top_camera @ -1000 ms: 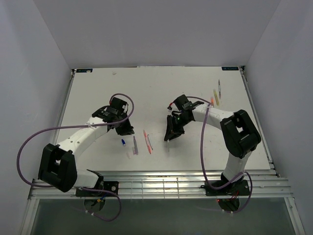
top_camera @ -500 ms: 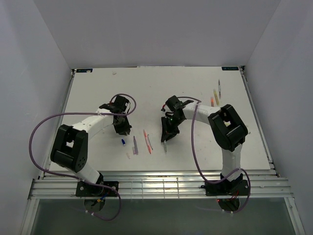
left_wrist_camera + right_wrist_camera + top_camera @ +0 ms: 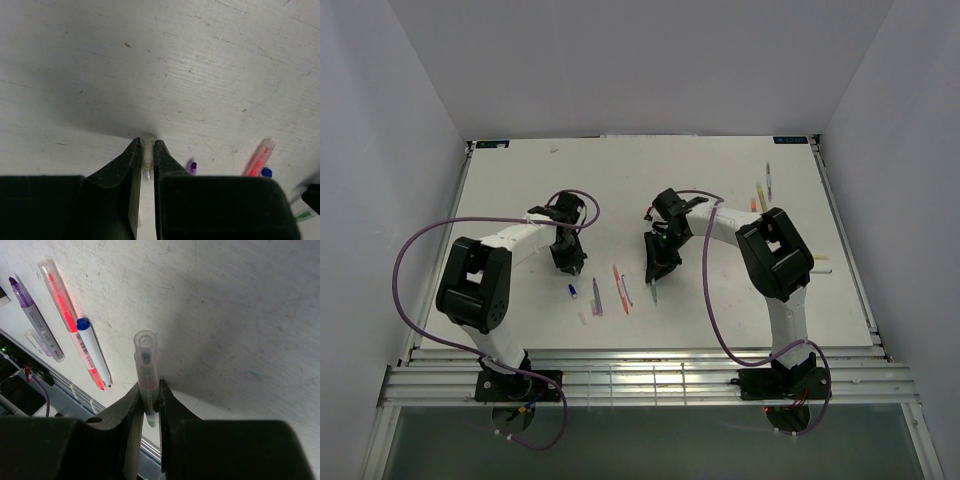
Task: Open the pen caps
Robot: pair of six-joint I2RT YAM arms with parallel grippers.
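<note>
My left gripper point(image 3: 145, 159) is shut on a short clear pen cap point(image 3: 147, 150), which stands between the fingertips just above the table. In the top view this gripper point(image 3: 569, 264) hangs left of the loose pens. My right gripper point(image 3: 149, 407) is shut on a thin greenish pen point(image 3: 146, 365) with a clear tube over its far end. From above, that gripper point(image 3: 657, 270) is right of the loose pens, and the pen point(image 3: 653, 292) points toward the near edge. The tip of a purple pen point(image 3: 192, 167) lies beside the left fingers.
Between the grippers lie a red pen point(image 3: 619, 284), a purple pen point(image 3: 597, 297) and a blue-capped piece point(image 3: 573, 291). The right wrist view shows the red pen point(image 3: 59, 295), the purple pen point(image 3: 34, 320) and a white blue-ended pen point(image 3: 92, 352). More pens point(image 3: 761, 193) lie far right.
Both arms have swung their elbows inward. The right gripper has shifted left with its pen toward the loose pens. The left gripper has stayed near the same spot, still shut.
</note>
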